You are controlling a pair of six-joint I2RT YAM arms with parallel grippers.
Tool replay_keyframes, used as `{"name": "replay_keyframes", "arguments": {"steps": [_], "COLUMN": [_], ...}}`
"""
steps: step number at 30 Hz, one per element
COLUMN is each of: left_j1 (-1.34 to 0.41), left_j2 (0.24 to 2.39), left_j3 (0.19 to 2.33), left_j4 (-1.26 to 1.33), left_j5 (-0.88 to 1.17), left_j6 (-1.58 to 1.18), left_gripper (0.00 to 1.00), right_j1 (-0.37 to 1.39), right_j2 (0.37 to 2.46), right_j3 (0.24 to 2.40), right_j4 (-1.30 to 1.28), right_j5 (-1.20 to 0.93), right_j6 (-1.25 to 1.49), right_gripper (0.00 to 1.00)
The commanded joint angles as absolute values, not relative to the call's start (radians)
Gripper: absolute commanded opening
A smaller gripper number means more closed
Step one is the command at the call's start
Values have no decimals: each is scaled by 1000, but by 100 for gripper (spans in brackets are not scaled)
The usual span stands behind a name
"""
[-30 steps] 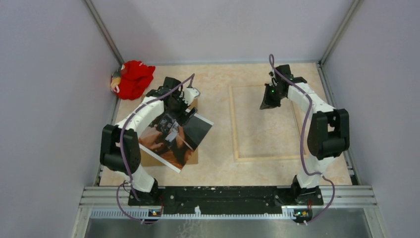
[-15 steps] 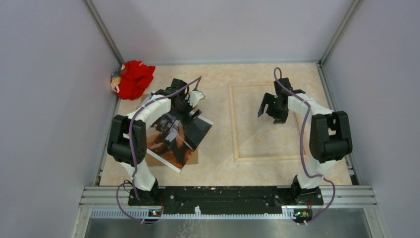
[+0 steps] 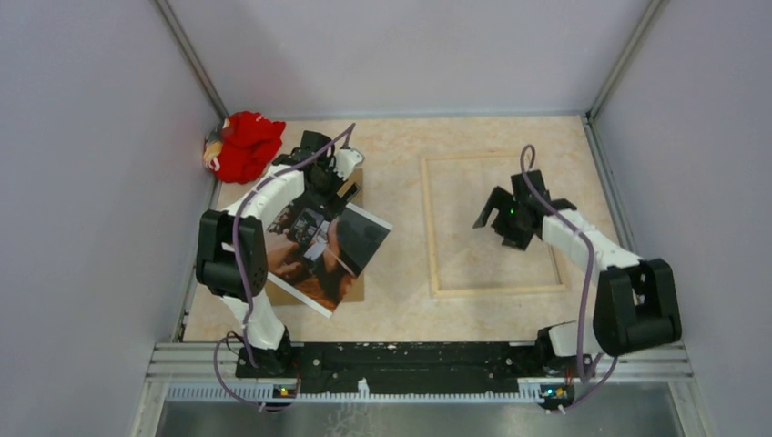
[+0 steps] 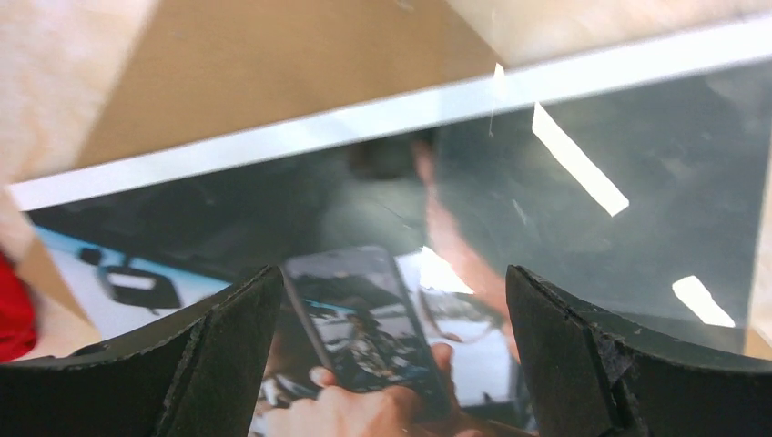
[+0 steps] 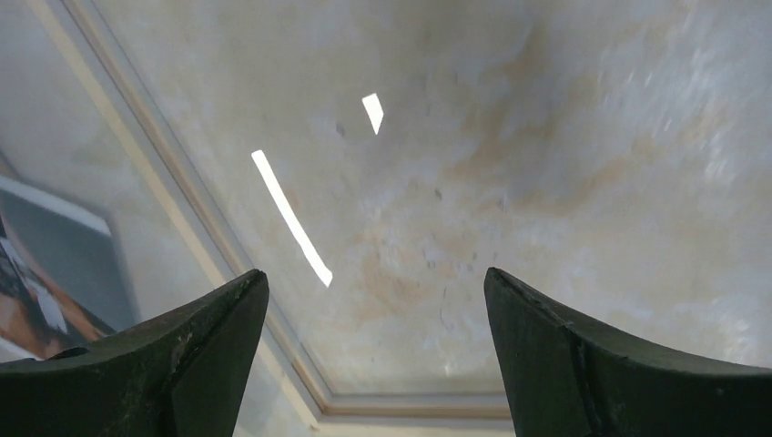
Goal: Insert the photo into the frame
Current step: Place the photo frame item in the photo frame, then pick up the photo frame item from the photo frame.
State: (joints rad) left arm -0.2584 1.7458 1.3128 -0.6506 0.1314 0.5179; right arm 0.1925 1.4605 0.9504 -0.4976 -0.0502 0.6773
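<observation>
The photo (image 3: 332, 250), a dark glossy print with a thin white border, lies face up and askew on the brown backing board (image 3: 357, 289) at the left. My left gripper (image 3: 309, 208) hovers open just over the photo's far part. In the left wrist view its fingers (image 4: 218, 355) straddle the printed phone image on the photo (image 4: 564, 209) and hold nothing. The thin frame (image 3: 428, 228) lies flat on the table at the right. My right gripper (image 3: 499, 223) hangs open and empty above its inside. The right wrist view shows the frame's rail (image 5: 182, 191) and corner below my right gripper (image 5: 375, 309).
A red plush toy (image 3: 241, 146) sits in the far left corner. Grey walls close in the table on three sides, and the arm bases stand on the rail at the near edge. The backing board (image 4: 273, 64) sticks out beyond the photo's far edge.
My right gripper has opened and drawn back toward the near side over the frame's middle. The left gripper shifted slightly over the photo and stayed open.
</observation>
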Motion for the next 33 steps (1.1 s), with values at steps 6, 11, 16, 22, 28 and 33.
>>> {"name": "replay_keyframes", "arguments": {"steps": [6, 11, 16, 22, 28, 33], "left_j1": [-229, -229, -230, -249, -255, -258], "left_j2": [1900, 1924, 1961, 1992, 1985, 1954], "left_j3": [1522, 1507, 1494, 1472, 1406, 1372], "left_j4": [-577, -566, -546, -556, -544, -566], "left_j5": [77, 82, 95, 131, 150, 194], "left_j6": [441, 433, 411, 397, 409, 426], "left_gripper": [98, 98, 98, 98, 98, 98], "right_j1": [287, 331, 398, 442, 460, 459], "right_j2": [1221, 1254, 1344, 1429, 1451, 1355], "right_j3": [597, 538, 526, 459, 388, 411], "right_j4": [-240, -112, -10, 206, 467, 506], "right_j5": [-222, -259, -238, -189, -135, -85], "right_j6": [992, 1081, 1141, 1239, 1340, 1302], "right_gripper": [88, 88, 87, 82, 56, 33]}}
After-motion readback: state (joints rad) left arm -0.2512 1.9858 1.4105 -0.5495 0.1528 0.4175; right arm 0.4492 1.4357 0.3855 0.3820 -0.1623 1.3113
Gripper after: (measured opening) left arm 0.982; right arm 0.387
